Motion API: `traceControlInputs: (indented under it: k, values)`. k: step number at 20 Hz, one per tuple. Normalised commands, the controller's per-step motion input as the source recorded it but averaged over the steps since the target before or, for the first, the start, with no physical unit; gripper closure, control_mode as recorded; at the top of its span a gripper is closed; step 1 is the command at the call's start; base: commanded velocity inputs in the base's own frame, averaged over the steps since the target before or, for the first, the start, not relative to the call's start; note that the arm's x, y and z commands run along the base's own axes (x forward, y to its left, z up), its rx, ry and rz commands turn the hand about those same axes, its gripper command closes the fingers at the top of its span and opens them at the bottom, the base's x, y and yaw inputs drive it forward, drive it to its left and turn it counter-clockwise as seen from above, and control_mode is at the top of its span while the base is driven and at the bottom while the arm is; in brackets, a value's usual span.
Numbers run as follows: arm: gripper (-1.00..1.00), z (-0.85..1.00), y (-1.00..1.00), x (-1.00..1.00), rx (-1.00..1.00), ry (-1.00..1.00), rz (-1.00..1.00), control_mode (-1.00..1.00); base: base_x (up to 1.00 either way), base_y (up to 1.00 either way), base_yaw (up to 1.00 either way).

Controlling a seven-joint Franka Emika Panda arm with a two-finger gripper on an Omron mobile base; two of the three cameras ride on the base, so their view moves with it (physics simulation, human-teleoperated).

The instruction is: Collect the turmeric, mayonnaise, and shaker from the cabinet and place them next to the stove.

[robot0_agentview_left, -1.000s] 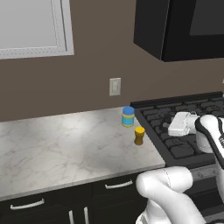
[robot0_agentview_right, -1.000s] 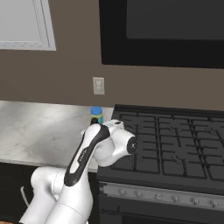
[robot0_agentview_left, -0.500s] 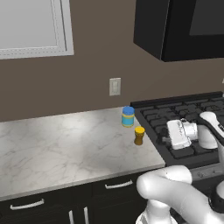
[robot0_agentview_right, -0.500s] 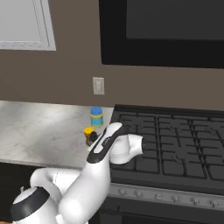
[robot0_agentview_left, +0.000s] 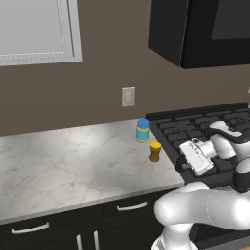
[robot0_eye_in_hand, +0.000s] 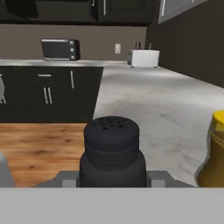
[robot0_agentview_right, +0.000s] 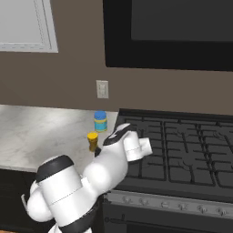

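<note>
My gripper [robot0_eye_in_hand: 111,177] is shut on the shaker [robot0_eye_in_hand: 111,151], a slim dark grey bottle with a holed cap that stands upright between the jaws. The hand [robot0_agentview_left: 195,156] hangs low over the front left corner of the stove [robot0_agentview_left: 205,129], just right of the counter's edge. The turmeric [robot0_agentview_left: 155,151], a small orange jar with a yellow lid, stands on the counter beside the stove and shows close at the right of the hand view [robot0_eye_in_hand: 214,153]. Behind it stands the blue-lidded mayonnaise [robot0_agentview_left: 142,130], also [robot0_agentview_right: 100,121]. The cabinet is in view.
The marble counter [robot0_agentview_left: 63,161] stretches left of the jars. A black overhead unit [robot0_agentview_right: 168,32] hangs above the stove [robot0_agentview_right: 182,145]. A wall outlet [robot0_agentview_left: 128,96] sits behind the mayonnaise. Across the room stand a toaster oven [robot0_eye_in_hand: 60,49] and a white toaster [robot0_eye_in_hand: 143,57].
The hand with the shaker has come down and a little left, from over the stove's front grates toward the counter edge by the turmeric. The jars have not moved.
</note>
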Motion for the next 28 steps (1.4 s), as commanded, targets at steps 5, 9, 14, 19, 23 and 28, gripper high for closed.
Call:
traceControlInputs:
  k: [5, 9, 14, 19, 23, 28]
  values:
    - [1.00, -0.26, 0.14, 0.00, -0.06, 0.00, 0.01, -1.00, 0.00, 0.00, 0.00]
    - [1.00, -0.14, 0.14, 0.06, -0.03, 0.00, -0.06, -1.00, 0.00, 0.00, 0.00]
    - [1.00, -0.16, 0.27, 0.01, -0.02, 0.00, -0.11, -1.00, 0.00, 0.00, 0.00]
    - [1.00, -0.15, 0.37, 0.00, -0.01, 0.00, -0.18, -1.00, 0.00, 0.00, 0.00]
    - [1.00, -0.09, 0.24, 0.01, -0.02, 0.00, -0.15, -1.00, 0.00, 0.00, 0.00]
    - [1.00, -0.09, 0.02, 0.12, -0.03, 0.00, -0.07, -1.00, 0.00, 0.00, 0.00]
